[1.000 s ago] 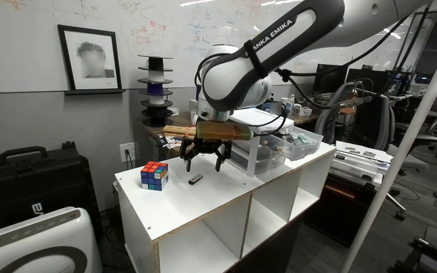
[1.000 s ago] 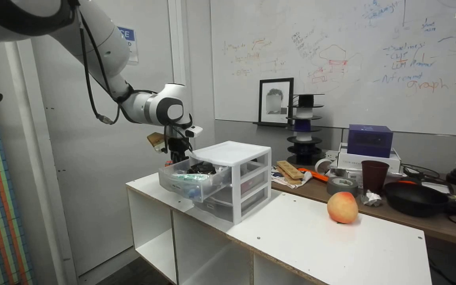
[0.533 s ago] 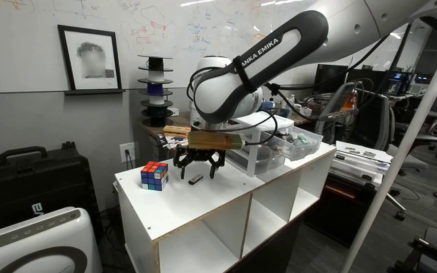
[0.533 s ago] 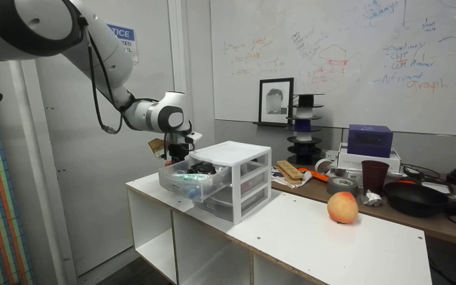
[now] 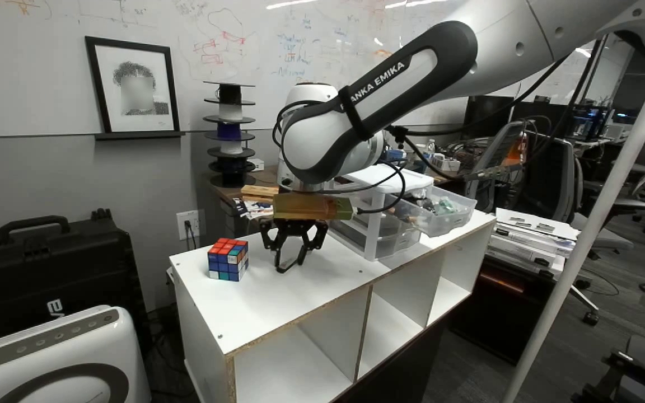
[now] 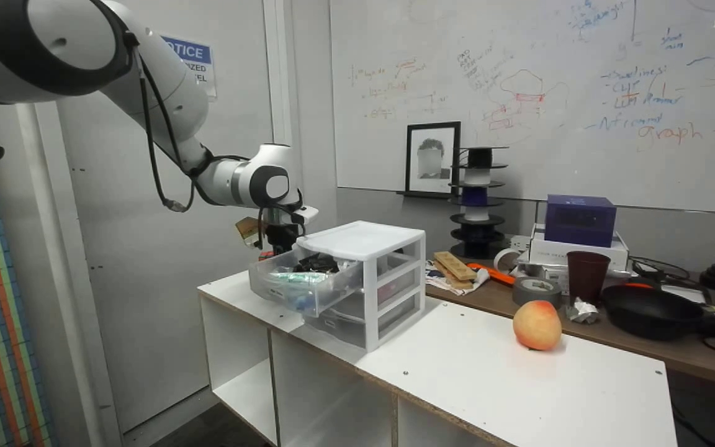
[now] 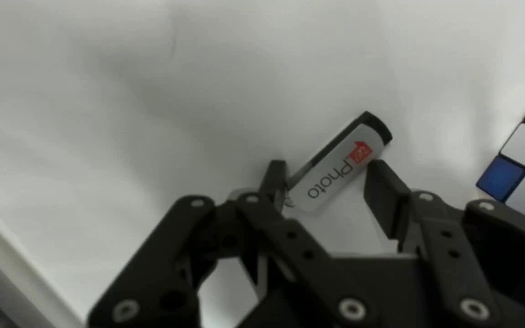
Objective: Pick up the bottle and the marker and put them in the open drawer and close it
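The marker (image 7: 335,168), a short black stick with a grey label reading "Photo", lies aslant on the white top. My gripper (image 7: 325,167) points down at it, its fingers part-way together on both sides of the stick. The left finger (image 7: 274,180) meets the near end; the right one seems to touch the long edge, but a firm grip does not show. In both exterior views the translucent drawer (image 6: 274,288) of the white unit (image 6: 364,239) stands pulled out, filled with mixed items. Whether the bottle is among these I cannot make out.
A Rubik's cube (image 5: 227,260) sits close beside the gripper. Beyond the drawer unit a peach (image 6: 537,326) rests on the same white cabinet top (image 5: 266,305). A cluttered brown desk (image 6: 618,344) runs along behind, with a spool stack (image 6: 477,202).
The arm has come down and shifted slightly towards the cube, bringing the fingertips to the cabinet top. The fingers, wide apart before, have drawn inward around the marker.
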Action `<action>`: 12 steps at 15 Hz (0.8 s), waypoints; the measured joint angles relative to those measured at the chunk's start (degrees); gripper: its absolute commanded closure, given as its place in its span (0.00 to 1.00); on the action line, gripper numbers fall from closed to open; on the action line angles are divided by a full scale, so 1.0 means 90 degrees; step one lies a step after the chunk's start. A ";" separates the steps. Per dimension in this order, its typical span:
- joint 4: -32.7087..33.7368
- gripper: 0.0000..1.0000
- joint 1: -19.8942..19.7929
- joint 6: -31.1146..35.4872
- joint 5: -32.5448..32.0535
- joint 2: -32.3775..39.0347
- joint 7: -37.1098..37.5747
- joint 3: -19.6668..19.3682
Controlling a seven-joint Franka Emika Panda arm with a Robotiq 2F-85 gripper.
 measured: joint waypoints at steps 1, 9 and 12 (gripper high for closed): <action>0.0014 0.89 0.0007 -0.0034 -0.0010 0.0000 0.0006 -0.0006; 0.0203 0.90 0.0084 -0.0744 -0.0243 -0.0008 0.0036 -0.0061; 0.0213 0.90 0.0104 -0.0847 -0.0389 -0.0017 0.0052 -0.0087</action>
